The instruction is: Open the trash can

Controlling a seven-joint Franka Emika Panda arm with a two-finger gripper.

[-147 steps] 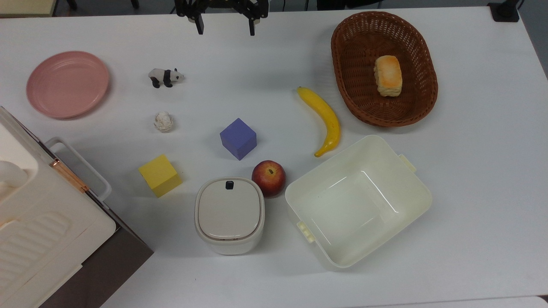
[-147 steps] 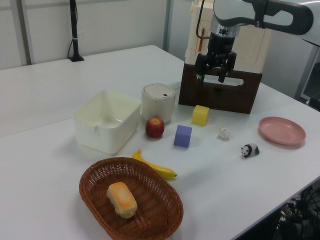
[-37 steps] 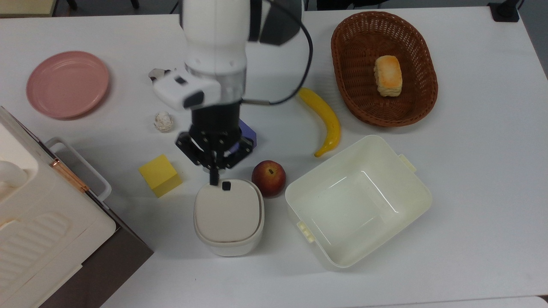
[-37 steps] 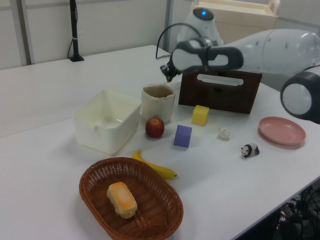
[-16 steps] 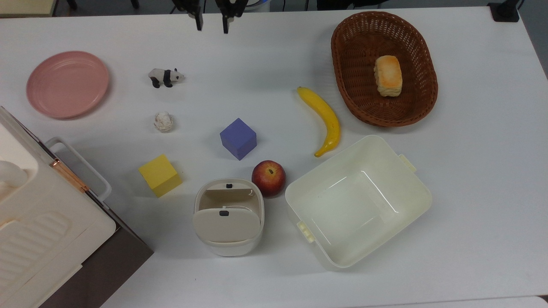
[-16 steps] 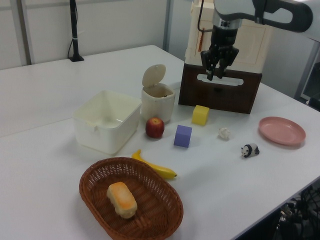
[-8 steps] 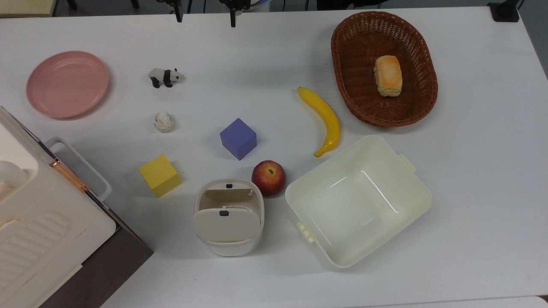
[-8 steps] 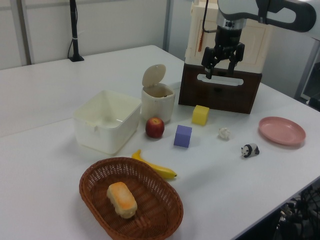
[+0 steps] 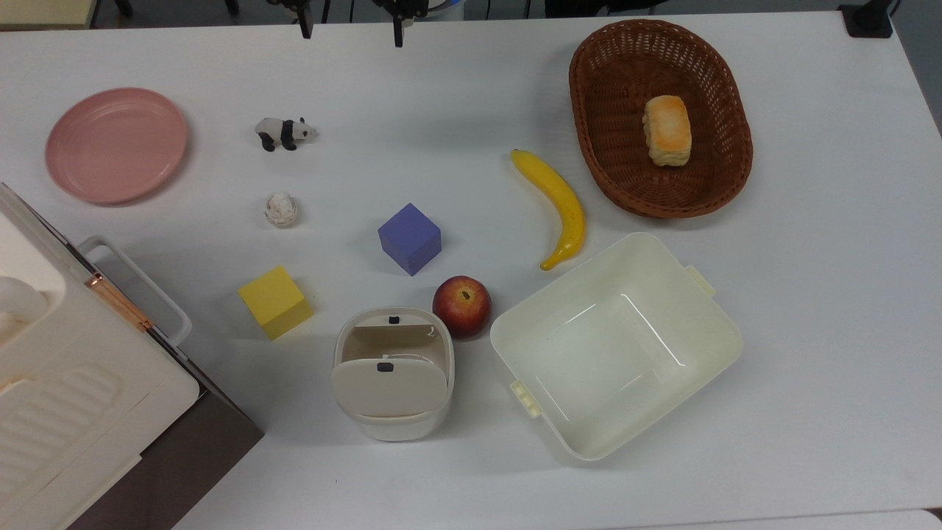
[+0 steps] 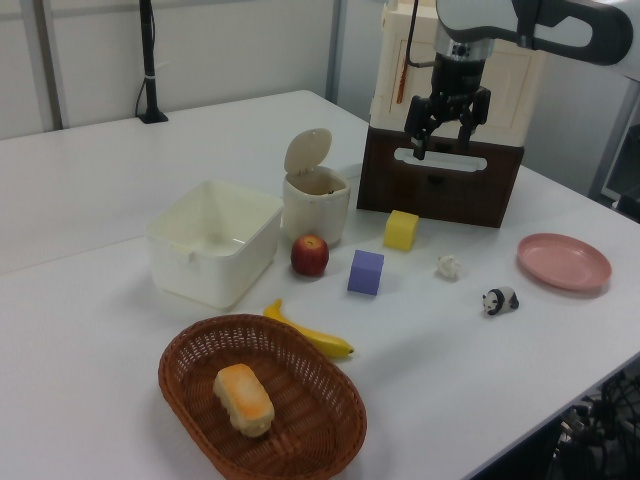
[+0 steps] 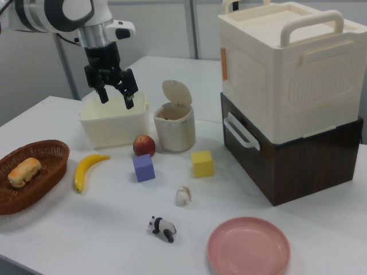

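Near the bottom middle of the top view, the trash can (image 9: 393, 374) stands on the white tabletop (image 9: 809, 294) with its beige lid (image 9: 388, 388) tipped up, so the hollow inside and the small black button (image 9: 394, 319) on the rim show; by that the opening looks done. It sits just beside the apple (image 9: 461, 306) and near the cream tub (image 9: 615, 346), with the yellow cube (image 9: 275, 302) on the top view's left. At the upper edge the gripper (image 9: 350, 26) hangs with its fingers spread apart and nothing between them, well clear of the can, which fits a hand with no more to press. Seen from the left view, the lid (image 10: 306, 150) stands upright on its hinge above the can (image 10: 317, 204), while the gripper (image 10: 446, 130) hovers high before the brown and cream box (image 10: 440, 180). From the right view, the can (image 11: 174, 127) stays uncovered behind the apple (image 11: 144, 145), and the empty gripper (image 11: 115, 94) hangs by the table's edge, away from the tub (image 11: 112, 123).
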